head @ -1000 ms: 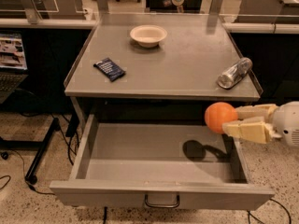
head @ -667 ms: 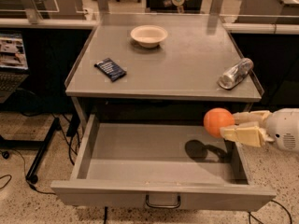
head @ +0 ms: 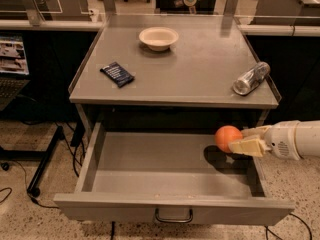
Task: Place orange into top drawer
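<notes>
Beneath the grey counter, the top drawer gapes open under the gripper, which clasps the orange at its tips; carrying looks nearly done, next lower and let go

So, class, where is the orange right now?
In the camera view the orange is at the right, held by the gripper above the right end of the open top drawer, below the silver can.

Grey metal worktop: round white bowl at back, dark flat packet left, silver can lying right. Grey metal top drawer open below; pale claw over its right end, clasping round orange fruit.
</notes>
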`<state>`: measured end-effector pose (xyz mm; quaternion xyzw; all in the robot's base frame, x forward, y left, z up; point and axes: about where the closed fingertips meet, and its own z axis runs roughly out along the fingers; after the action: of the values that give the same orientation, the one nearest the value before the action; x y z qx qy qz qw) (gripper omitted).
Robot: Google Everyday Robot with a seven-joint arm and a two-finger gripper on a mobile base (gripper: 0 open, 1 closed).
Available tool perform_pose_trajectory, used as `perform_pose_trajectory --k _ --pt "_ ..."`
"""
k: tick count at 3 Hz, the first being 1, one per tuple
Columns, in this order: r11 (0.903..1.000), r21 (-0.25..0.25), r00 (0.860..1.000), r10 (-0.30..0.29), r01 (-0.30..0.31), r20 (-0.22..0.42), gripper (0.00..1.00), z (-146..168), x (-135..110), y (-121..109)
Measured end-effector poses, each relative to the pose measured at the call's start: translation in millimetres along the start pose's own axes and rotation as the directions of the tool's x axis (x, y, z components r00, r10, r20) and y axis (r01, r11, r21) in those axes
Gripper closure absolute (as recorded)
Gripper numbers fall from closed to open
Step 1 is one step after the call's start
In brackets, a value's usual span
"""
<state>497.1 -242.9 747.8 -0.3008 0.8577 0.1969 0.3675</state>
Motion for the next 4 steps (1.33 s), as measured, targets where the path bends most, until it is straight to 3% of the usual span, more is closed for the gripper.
perform_pose_trajectory --k 2,3,4 --pt "0.9976 0.024 0.987 0.067 -0.065 -0.143 1.0 36 44 -22" --pt "0.9962 0.013 0.982 0.087 -0.086 -0.169 1.0 44 53 -21" --pt "0.9938 -0.015 0.983 0.106 -0.11 -0.152 1.0 46 46 -10"
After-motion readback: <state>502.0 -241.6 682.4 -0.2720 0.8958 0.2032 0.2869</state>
